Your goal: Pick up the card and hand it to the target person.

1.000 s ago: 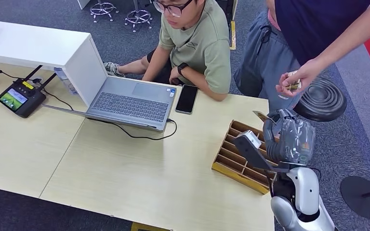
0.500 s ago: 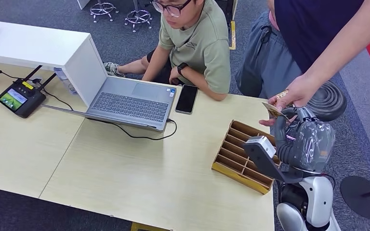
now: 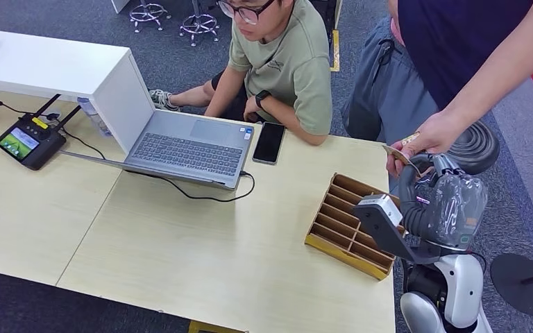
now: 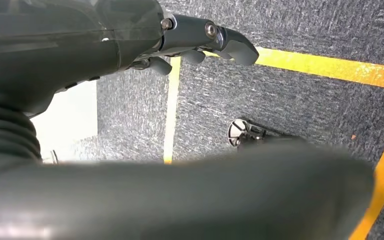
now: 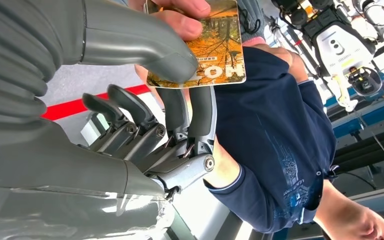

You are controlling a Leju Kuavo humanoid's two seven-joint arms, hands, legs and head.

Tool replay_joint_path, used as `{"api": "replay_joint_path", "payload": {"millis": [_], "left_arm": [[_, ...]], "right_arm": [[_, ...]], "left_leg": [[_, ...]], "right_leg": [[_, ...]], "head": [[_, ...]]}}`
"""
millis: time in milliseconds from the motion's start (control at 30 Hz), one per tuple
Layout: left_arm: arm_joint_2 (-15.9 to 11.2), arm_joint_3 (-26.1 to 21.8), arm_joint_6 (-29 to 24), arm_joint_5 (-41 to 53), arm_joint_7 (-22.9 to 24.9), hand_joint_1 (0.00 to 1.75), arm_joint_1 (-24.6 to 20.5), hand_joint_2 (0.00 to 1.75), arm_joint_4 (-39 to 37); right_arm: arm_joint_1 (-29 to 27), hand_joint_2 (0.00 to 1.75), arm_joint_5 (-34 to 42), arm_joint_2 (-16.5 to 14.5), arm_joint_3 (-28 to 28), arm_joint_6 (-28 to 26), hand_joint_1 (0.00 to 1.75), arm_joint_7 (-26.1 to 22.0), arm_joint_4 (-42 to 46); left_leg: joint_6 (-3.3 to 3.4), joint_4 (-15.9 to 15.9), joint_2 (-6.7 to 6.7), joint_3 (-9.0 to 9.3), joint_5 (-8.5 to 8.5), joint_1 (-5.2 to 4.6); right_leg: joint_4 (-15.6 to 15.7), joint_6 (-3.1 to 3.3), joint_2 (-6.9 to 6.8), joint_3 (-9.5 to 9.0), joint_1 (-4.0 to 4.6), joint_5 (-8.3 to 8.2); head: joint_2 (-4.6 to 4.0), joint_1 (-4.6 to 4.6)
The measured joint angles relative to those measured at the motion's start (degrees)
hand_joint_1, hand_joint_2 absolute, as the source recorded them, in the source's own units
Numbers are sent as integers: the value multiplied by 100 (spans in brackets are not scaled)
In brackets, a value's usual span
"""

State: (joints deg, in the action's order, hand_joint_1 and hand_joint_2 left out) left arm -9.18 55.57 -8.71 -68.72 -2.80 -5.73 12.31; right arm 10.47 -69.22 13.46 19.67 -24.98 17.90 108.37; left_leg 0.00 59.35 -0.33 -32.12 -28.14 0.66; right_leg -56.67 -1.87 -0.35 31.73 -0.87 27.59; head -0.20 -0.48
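Observation:
The card (image 3: pixel 394 150) is orange with an autumn picture (image 5: pixel 210 55). My right hand (image 3: pixel 441 201) is raised beside the table's right end and is half open, with the card between thumb (image 5: pixel 130 40) and fingers (image 5: pixel 190 115). A standing person in a dark blue shirt (image 5: pixel 275 135) reaches down, and that person's hand (image 3: pixel 427 139) grips the card's far edge with fingertips (image 5: pixel 180 15). My left hand (image 4: pixel 195 40) hangs over grey carpet, holding nothing, its fingers apart from the thumb.
A wooden slotted organizer (image 3: pixel 347 225) lies on the table (image 3: pixel 201 257) just left of my right arm. A seated person (image 3: pixel 284 62) is behind a laptop (image 3: pixel 187 142) and a phone (image 3: pixel 269 142). A black round stool (image 3: pixel 475 142) stands behind the person's hand.
My right hand has lifted and moved right with the card, away from the organizer. The standing person's hand came down to the card and now grips it.

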Motion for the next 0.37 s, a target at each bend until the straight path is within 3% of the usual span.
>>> {"api": "replay_joint_path", "payload": {"millis": [67, 367], "left_arm": [[0, -16, 2, -36, -8, 0, 0, 0, 0], [0, -26, -63, -44, 10, 0, 0, 0, 0]], "right_arm": [[-4, 175, 9, -1, -14, 0, 1, 0, 0], [-59, 175, 388, -2, -98, -222, 0, -82, 9]], "left_leg": [[0, 0, 0, 0, 0, 0], [0, 0, -1, 0, 0, 0]], "right_leg": [[0, 0, 0, 0, 0, 0], [1, 0, -1, 0, 0, 0]], "head": [[0, 0], [0, 0]]}}
